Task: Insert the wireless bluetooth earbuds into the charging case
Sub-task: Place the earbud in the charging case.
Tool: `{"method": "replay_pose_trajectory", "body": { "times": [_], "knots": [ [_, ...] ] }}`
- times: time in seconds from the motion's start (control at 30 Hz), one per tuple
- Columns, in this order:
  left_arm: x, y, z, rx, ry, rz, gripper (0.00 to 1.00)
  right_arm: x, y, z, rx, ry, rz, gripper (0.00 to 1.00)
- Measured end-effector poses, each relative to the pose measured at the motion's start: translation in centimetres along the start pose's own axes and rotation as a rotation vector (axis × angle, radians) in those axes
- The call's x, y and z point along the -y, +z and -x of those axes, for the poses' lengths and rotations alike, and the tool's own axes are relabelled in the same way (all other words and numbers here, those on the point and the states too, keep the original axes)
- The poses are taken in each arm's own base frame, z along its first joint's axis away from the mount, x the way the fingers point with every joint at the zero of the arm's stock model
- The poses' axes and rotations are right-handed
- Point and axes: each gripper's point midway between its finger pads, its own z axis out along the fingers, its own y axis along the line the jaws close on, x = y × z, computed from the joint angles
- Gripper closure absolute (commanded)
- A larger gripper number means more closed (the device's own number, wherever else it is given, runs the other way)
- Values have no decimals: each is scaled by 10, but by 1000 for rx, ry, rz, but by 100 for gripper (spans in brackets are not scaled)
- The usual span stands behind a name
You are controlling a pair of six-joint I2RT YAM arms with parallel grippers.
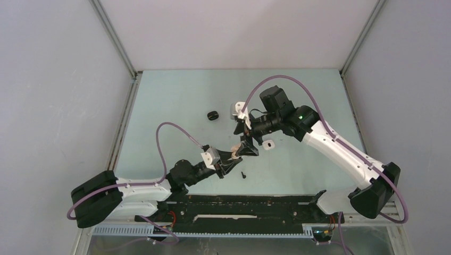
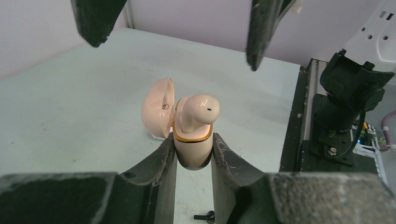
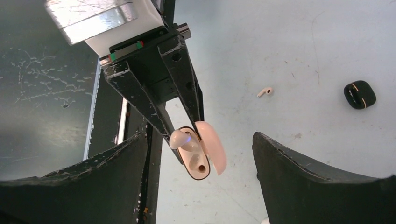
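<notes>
Honestly, with the left tool (image 2: 193, 142) clamped on the open charging case (image 2: 191, 156) and the pink earbud (image 2: 196, 112) perched half-in, the wide-open, empty right tool (image 3: 200, 140) probably needed one gentle straight-down nudge.

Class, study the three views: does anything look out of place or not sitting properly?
Yes. The pale earbud in the open pink case, gripped by the left claw, stands proud of the gold rim, apparently not seated. The socket beside it is empty, and a second earbud lies loose on the table.
</notes>
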Motion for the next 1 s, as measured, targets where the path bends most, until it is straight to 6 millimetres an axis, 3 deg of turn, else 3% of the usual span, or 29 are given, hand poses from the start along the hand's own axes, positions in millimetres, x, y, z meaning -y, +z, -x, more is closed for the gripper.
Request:
{"method": "replay_pose_trajectory", "body": {
  "times": [0.47, 1.0],
  "knots": [
    [10, -1, 3, 0, 1, -56, 100, 4, 10, -21, -64, 22, 26, 18],
    [13, -2, 0, -14, 0, -73, 100, 3, 12, -28, -89, 33, 40, 20]
  ]
}}
